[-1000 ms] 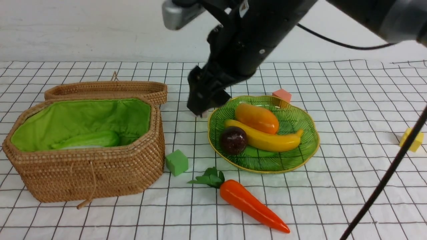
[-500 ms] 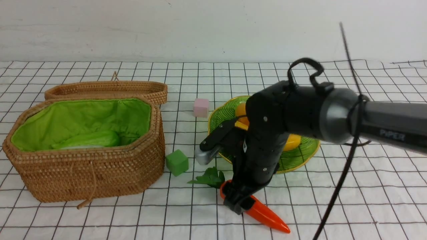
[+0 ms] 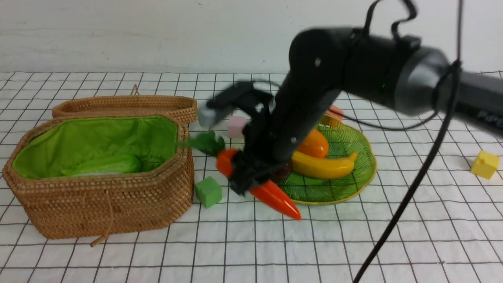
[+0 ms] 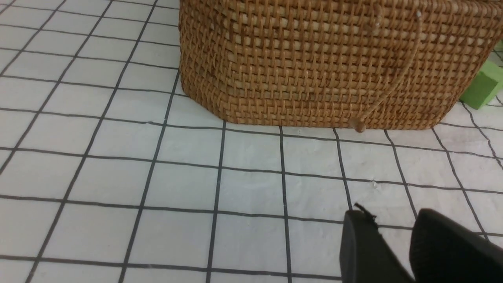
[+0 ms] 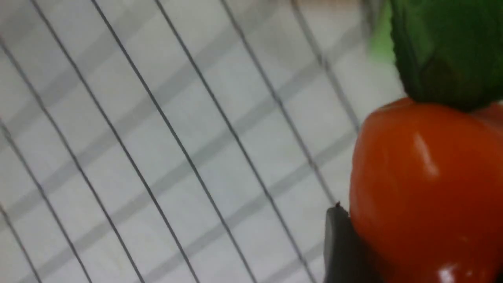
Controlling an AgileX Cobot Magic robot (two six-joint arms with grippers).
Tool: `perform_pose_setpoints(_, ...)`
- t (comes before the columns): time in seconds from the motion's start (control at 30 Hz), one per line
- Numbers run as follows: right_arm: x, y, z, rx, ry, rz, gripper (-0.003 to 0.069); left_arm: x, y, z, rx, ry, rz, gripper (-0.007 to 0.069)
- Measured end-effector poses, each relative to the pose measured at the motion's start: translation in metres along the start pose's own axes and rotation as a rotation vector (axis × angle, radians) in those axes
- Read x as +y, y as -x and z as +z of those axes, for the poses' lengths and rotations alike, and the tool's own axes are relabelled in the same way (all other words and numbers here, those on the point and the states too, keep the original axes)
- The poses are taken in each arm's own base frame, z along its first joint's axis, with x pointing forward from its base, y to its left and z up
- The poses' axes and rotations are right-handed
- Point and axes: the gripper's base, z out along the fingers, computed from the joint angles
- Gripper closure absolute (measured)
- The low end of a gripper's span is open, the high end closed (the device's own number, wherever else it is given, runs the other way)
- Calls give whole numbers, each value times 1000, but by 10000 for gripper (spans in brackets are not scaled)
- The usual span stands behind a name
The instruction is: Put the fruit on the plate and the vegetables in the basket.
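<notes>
The only lettering that shows is a pale, blurred word on the dark grey forearm tube of the right robot arm (image 3: 485, 114), at the far right edge of the front view. It seems to start with "PiPE", but the frame edge cuts it off and motion blur softens it, so the rest cannot be read. No other text, label, number or sign can be read in the front view or in either wrist view.
</notes>
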Motion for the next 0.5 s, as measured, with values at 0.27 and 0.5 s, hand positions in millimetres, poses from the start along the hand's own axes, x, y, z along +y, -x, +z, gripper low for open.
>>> perform_pose_setpoints(0.27, 32, 88, -23, -730, 25, -188, 319, 0, 0, 0, 0, 0, 0, 430)
perform_pose_setpoints(0.5, 29, 82, 89, -753, -71, -210, 319, 0, 0, 0, 1, 0, 0, 423)
